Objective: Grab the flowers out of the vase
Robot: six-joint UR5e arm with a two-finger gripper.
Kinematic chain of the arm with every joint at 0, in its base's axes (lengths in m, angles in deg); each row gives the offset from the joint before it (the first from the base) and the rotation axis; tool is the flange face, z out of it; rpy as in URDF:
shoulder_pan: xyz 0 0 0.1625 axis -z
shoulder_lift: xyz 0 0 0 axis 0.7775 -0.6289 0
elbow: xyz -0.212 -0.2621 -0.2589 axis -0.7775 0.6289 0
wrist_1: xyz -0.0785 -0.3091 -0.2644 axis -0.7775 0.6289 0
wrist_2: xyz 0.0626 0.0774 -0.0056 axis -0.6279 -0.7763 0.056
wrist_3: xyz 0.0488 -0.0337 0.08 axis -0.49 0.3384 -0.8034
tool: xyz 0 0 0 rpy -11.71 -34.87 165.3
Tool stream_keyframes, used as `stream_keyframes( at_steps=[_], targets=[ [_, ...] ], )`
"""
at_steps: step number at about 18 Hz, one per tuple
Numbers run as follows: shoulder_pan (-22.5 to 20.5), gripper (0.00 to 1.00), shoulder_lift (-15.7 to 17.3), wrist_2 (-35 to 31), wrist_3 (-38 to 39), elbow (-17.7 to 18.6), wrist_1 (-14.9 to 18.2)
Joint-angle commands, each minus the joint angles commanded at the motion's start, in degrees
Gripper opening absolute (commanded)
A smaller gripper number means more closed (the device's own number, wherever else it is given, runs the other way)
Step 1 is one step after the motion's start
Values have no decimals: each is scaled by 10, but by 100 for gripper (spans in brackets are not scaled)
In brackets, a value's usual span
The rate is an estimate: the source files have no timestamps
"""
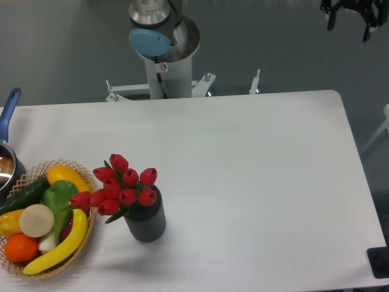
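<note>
Gripper (351,17) sits at the top right corner of the view, off past the far right corner of the white table (261,182). Two dark finger shapes hang down with a gap between them, and nothing is in that gap. Partly cropped by the frame edge, so how wide the opening really is I cannot tell.

Red tulips (121,187) stand in the dark grey ribbed vase (146,222), near the table's front left. Stems go down into the vase mouth; the buds lean out and fan toward the left, away from the gripper, over the vase rim on that side. The leftmost buds reach just beside the woven fruit basket (58,219), possibly overlapping its rim from this angle. A blue-handled pot (7,140) is beyond the basket at the left edge.

Key relation: from the gripper, the tulips lie diagonally across the whole table, toward the front and left, well apart. Bunch axis runs roughly upright with a leftward tilt. My guess: a grasp low on the stems, just above the vase mouth, then a lift along that tilt so the vase does not drag or tip toward the basket.
</note>
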Motion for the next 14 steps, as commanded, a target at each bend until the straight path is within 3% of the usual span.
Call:
stream_keyframes(
  at_steps=[3,8,11,14],
  targets=[
    [-3,100,-2,61,49,9,0],
    [8,100,7,100,126,36,-5],
    [46,100,7,137,181,54,-8],
    [89,100,3,160,261,63,-41]
  ],
)
